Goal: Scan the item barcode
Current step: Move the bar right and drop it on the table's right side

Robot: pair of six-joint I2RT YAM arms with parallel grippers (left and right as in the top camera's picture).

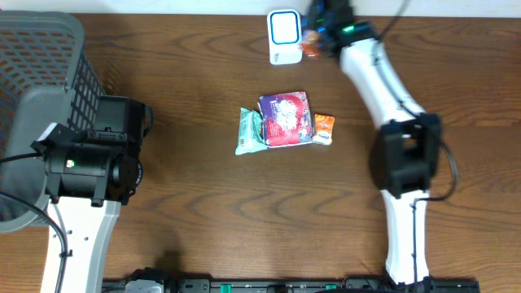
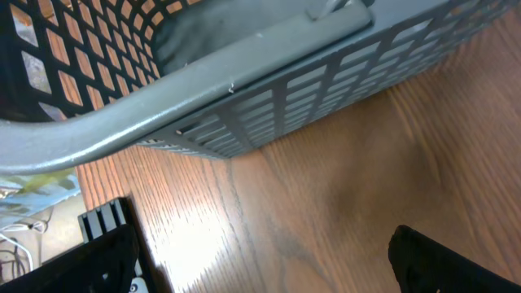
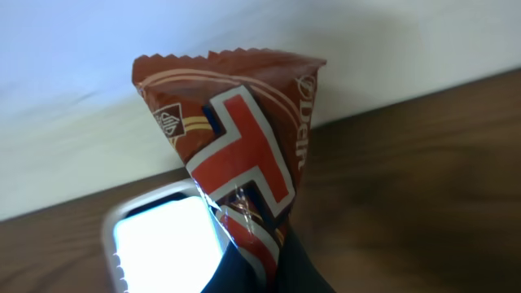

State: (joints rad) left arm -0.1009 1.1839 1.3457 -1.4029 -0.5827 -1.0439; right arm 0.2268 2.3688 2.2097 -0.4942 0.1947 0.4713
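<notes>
Overhead, right end effector (image 1: 316, 38) mostly hides the snack packet (image 3: 236, 138).

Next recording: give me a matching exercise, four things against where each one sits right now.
Things:
1 mesh basket
2 scanner
3 brown snack packet
4 green packet

Places:
A touching the purple packet, on its left
B gripped by the right end effector
C far edge of the table, near the middle
D far left corner

Pairs: 1-D; 2-C; 3-B; 4-A
</notes>
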